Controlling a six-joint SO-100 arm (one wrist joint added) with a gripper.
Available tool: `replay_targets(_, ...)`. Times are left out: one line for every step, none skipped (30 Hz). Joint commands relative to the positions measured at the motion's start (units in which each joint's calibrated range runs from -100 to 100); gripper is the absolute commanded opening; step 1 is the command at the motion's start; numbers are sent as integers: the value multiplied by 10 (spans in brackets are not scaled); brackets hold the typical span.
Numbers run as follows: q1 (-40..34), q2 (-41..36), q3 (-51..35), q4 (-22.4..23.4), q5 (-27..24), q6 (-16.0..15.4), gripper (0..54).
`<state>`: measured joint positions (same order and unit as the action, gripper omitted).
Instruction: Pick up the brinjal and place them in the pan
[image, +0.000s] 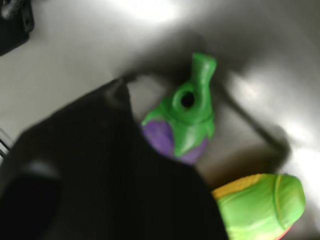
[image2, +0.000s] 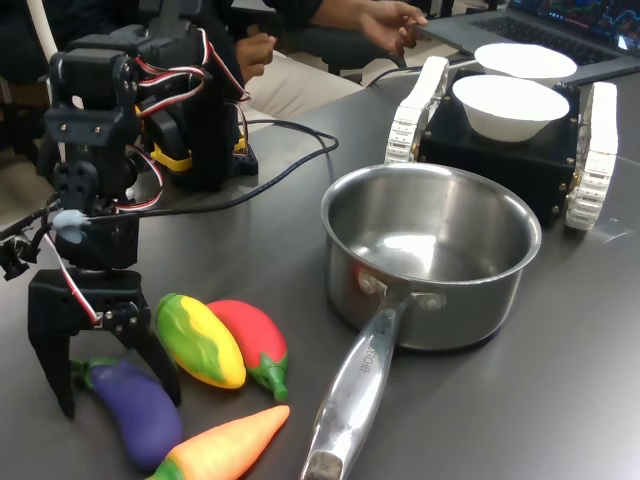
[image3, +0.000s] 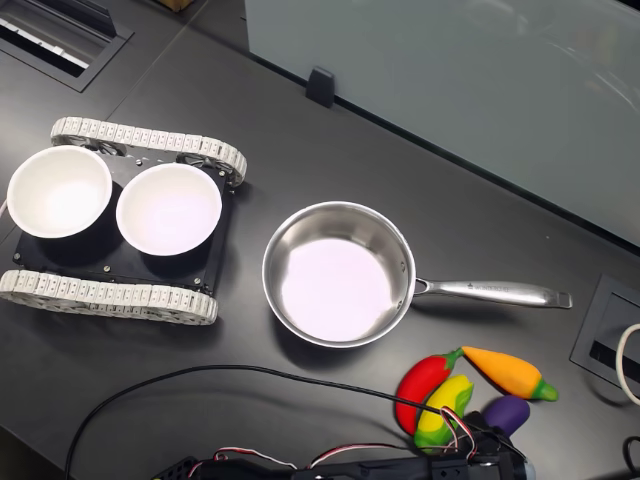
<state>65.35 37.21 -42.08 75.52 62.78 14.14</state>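
Brinjal (image2: 135, 405) lies flat on the dark bench (image2: 560, 400), between the two fingers (image2: 160, 365) of the gripper (image2: 108, 385), green stem end toward the first exterior view's left. Fingers stand spread wide, straddling the brinjal, tips down at bench level; whether either tip touches the brinjal cannot be told. In the wrist view the green cap and purple shoulder of the brinjal (image: 182, 125) show just beyond one dark finger. Just beside the outer finger lies the yellow-green pepper (image2: 198, 340), touching the red chilli (image2: 250, 340) behind it. An orange carrot (image2: 225, 448) lies in front of the fingers, its end touching the brinjal. The pan (image2: 430, 255) stands upright and empty, well apart from the fingers, handle pointing toward the vegetables. Beyond it, two white bowls (image2: 510, 105) sit on a tracked black vehicle (image2: 590, 150)
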Motion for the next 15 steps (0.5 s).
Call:
replay_targets(2,0,-38,-26,2,10,270)
replay_targets(-1,4,-42,-26,0,10,270)
replay_targets(-2,6,-43,-26,1,10,264)
replay_targets(-2,9,-45,-27,3,10,252)
replay_targets(-3,11,-46,-28,4,10,244)
replay_targets(-6,12,-46,-28,5,10,231)
replay_targets(-6,12,-44,-28,8,10,218)
replay_targets(-7,12,-42,-28,9,10,208)
replay_targets(-7,12,-39,-28,13,10,189)
replay_targets(-7,12,-37,-27,15,10,171)
replay_targets(-8,12,-36,-27,15,10,154)
replay_targets(-9,12,-35,-27,16,10,133)
replay_targets(-10,12,-33,-27,18,10,108)
replay_targets(-11,11,-30,-27,20,11,86)
replay_targets(-11,11,-29,-26,21,11,73)
